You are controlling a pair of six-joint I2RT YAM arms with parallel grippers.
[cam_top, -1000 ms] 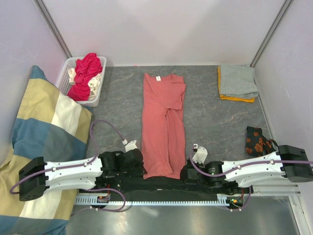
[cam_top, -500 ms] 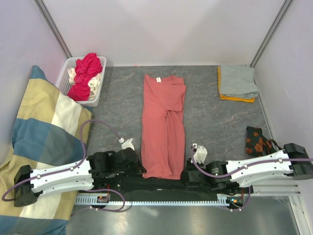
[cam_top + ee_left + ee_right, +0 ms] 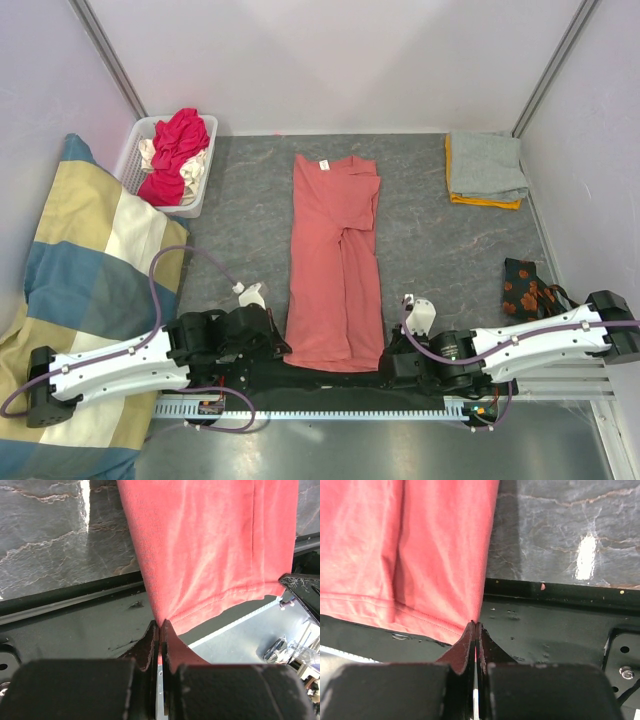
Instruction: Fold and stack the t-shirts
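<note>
At the near edge of the table [image 3: 440, 250], the left gripper [image 3: 160, 626] and right gripper [image 3: 475, 626] each pinch a hem corner of the salmon-pink t-shirt [image 3: 335, 250], which lies lengthwise at the table's centre. In the far right corner, a folded grey t-shirt [image 3: 487, 163] lies on an orange t-shirt [image 3: 480, 201].

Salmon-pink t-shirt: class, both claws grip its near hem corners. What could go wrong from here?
1. The left claw and right claw each pinch only the very corner of the salmon-pink t-shirt; a corner may slip out when lifted, skewing the fold.
2. A diagonal crease crosses the shirt's middle; folding over it may trap the wrinkle.
</note>
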